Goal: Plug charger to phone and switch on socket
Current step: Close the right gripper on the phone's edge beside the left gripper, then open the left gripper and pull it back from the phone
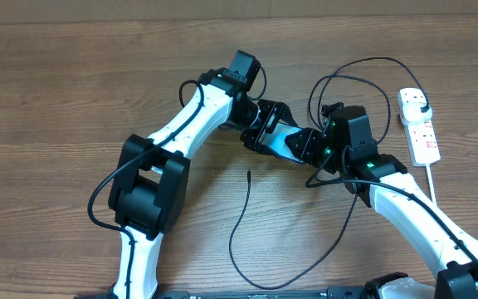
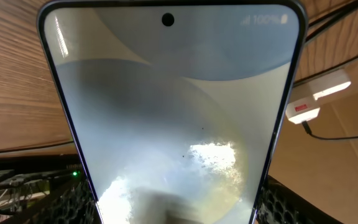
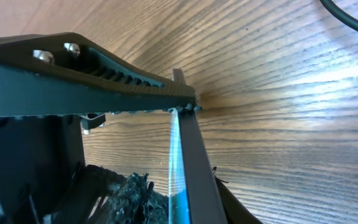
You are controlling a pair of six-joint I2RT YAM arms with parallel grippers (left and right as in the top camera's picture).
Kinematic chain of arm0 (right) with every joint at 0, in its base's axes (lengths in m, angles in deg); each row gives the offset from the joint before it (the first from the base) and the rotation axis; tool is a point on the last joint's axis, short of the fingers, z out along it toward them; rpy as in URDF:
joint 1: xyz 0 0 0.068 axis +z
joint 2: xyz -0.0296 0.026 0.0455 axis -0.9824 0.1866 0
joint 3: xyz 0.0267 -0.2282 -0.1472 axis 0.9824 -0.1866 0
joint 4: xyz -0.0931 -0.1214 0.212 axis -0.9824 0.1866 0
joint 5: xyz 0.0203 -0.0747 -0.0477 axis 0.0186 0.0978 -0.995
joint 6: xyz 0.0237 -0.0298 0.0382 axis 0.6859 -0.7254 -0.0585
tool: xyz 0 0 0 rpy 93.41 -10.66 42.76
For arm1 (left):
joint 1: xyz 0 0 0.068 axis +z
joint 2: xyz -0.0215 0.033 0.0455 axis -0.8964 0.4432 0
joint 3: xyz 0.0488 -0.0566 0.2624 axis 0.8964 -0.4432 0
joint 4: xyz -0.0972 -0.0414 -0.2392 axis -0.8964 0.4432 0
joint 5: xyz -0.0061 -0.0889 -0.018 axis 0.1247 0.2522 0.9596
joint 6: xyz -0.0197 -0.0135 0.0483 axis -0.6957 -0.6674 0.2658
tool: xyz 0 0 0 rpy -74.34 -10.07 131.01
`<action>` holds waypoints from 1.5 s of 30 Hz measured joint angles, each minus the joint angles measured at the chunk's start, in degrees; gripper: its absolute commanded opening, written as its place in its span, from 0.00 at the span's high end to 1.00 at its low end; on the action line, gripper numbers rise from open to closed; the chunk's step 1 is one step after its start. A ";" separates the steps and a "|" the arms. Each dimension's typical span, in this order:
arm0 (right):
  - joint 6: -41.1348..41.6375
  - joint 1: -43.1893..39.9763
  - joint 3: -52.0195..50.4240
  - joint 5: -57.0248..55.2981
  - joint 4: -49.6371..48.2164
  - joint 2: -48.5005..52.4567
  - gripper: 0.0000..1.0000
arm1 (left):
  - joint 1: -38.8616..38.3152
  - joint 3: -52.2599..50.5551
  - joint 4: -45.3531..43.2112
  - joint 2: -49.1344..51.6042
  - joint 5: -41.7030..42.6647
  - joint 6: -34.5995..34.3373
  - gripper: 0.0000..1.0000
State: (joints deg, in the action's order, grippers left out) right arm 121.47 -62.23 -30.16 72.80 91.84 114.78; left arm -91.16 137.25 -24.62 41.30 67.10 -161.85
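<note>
We judged the main risk to be the phone [image 1: 293, 143] twisting or slipping between two grips, since the right gripper [image 1: 319, 151] bore on its right end while the left gripper [image 1: 265, 131] clasped its left end; the left fingers stood wide, pinching the phone's sides; whether the right fingers had clamped, we could not tell; the charger [image 1: 237, 241] tip lay loose on the table [image 1: 73, 83], near and left of both; the socket [image 1: 419, 129] sat far right
</note>
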 measured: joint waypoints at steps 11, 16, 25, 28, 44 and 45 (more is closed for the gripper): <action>0.00 0.00 0.00 -0.42 0.11 0.02 0.80 | -0.31 0.00 -0.07 0.00 0.00 -0.48 0.96; 0.00 0.00 0.00 -0.79 0.09 0.04 0.82 | -0.31 0.00 -0.20 0.00 0.00 -0.59 0.96; 0.00 0.00 0.00 -1.05 0.31 0.07 0.86 | -0.31 0.00 -0.22 -0.02 0.00 -0.59 0.96; 0.00 0.00 0.00 -1.09 0.24 0.07 0.87 | -0.31 0.00 -0.42 0.00 0.00 -0.59 0.96; 0.42 -0.02 0.00 -1.25 0.26 0.07 0.96 | -0.31 0.00 -0.61 -0.02 0.00 -0.59 0.96; 0.68 -0.04 0.00 -1.29 0.24 0.07 0.96 | -0.31 0.00 -0.66 0.00 0.00 -0.59 0.96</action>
State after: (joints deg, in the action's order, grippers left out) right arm 122.15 -62.27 -30.16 71.51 92.08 114.85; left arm -91.46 137.25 -25.28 41.30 67.10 -162.44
